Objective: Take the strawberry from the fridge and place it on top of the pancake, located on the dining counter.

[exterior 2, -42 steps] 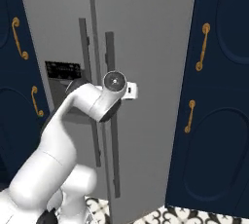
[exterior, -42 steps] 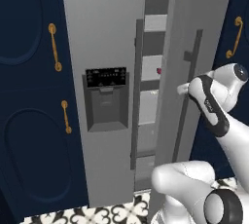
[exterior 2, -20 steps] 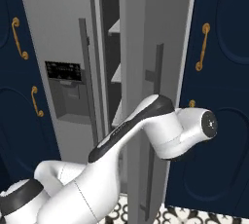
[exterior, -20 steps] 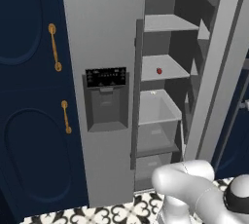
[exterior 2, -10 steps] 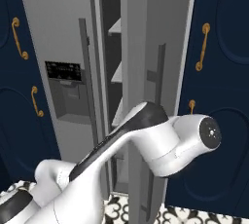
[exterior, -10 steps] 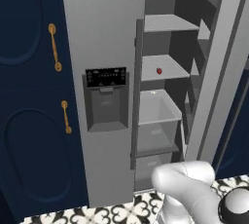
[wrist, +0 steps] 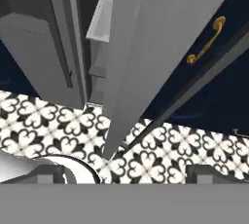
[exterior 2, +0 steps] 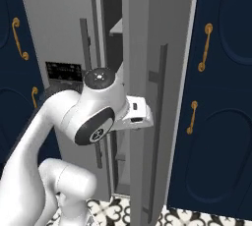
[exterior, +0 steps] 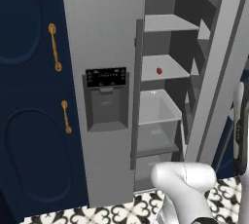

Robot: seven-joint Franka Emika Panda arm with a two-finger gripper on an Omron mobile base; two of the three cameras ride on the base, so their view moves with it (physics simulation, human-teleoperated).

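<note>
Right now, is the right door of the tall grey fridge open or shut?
Open. The tall grey fridge's right door is swung out, exposing grey shelves and a tiny red strawberry on one.

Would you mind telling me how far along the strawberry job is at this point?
Done: the fridge has its right door swung open, baring the shelves. In hand: nothing is held; the strawberry sits on a middle shelf, and the gripper points down at the patterned floor beside the door's edge. Left: reaching in, grasping the fruit, carrying it to the pancake on the dining counter.
</note>
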